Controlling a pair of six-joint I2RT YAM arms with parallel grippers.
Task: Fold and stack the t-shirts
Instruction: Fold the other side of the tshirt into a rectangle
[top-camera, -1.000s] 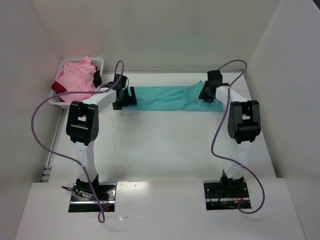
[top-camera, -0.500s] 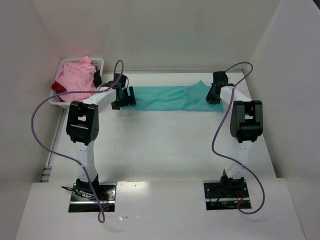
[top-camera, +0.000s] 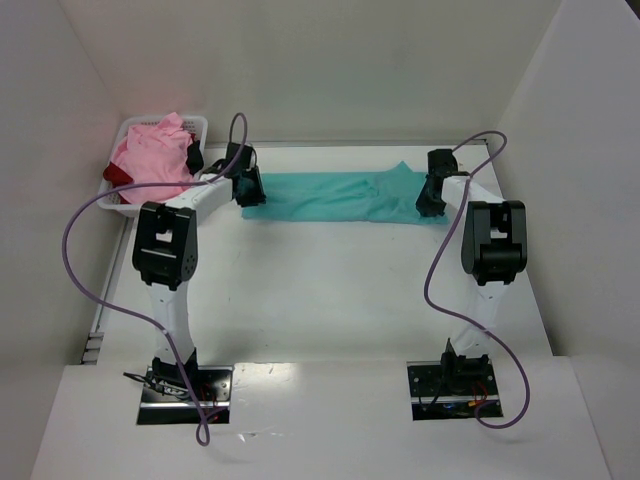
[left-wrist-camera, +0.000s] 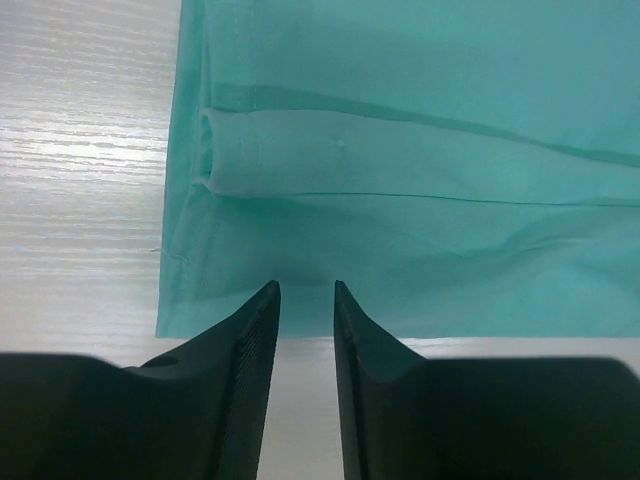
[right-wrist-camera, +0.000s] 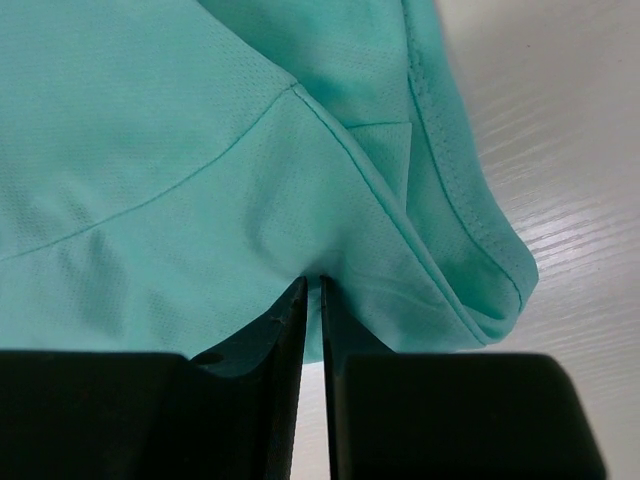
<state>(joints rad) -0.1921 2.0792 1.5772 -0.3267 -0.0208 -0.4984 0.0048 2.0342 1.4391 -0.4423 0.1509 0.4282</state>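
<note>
The teal t-shirt (top-camera: 335, 197) lies in a long band running from claw to claw, its hem just under the left gripper (left-wrist-camera: 305, 288), tips narrowly parted, while the right gripper (right-wrist-camera: 312, 283) (closer) looks clamped on the other end.

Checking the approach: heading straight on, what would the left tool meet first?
Probably the near edge of the teal cloth t-shirt, just ahead of the left tool; depth unclear.

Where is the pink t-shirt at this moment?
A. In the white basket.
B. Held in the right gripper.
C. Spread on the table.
A: the pink t-shirt lies heaped in the white basket at the far left; only the teal t-shirt is on the table.
</note>
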